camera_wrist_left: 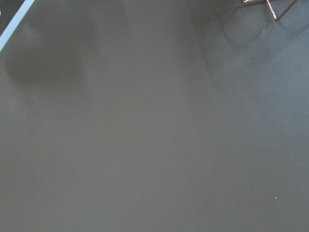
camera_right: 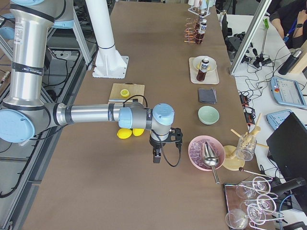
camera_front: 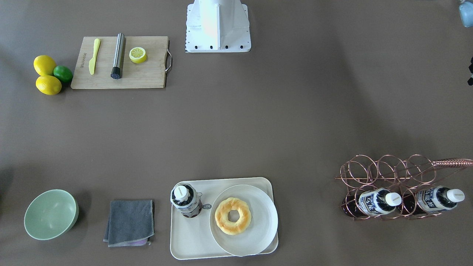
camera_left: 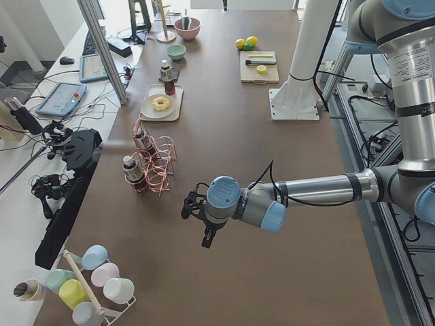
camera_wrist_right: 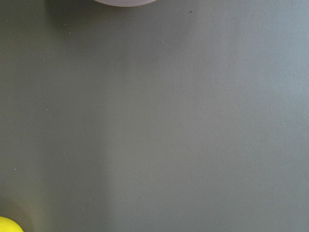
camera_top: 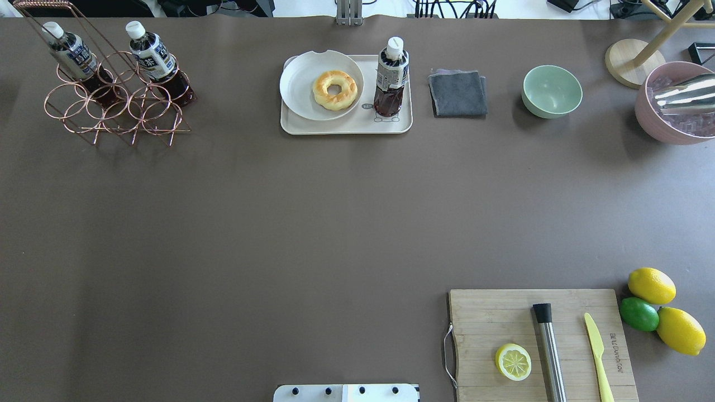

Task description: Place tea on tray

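Note:
One tea bottle [camera_top: 391, 75] stands upright on the right part of the cream-white tray [camera_top: 346, 127], next to the plate; it also shows in the front view [camera_front: 184, 201] on the tray [camera_front: 192, 240]. Two like bottles [camera_top: 72, 56] [camera_top: 153, 56] stand in a copper wire rack [camera_top: 111, 111]. My left gripper [camera_left: 205, 236] hangs over bare table, far from the rack. My right gripper [camera_right: 154, 156] hangs near the pink bowl. Both show only in the side views, and both are open.
A round white plate [camera_top: 296, 89] with a doughnut [camera_top: 335, 89] sits on the tray. A grey cloth [camera_top: 458, 92], a green bowl [camera_top: 552, 91] and a pink bowl [camera_top: 670, 123] stand to its right. A cutting board [camera_top: 491, 318] and lemons [camera_top: 651, 285] are near the robot.

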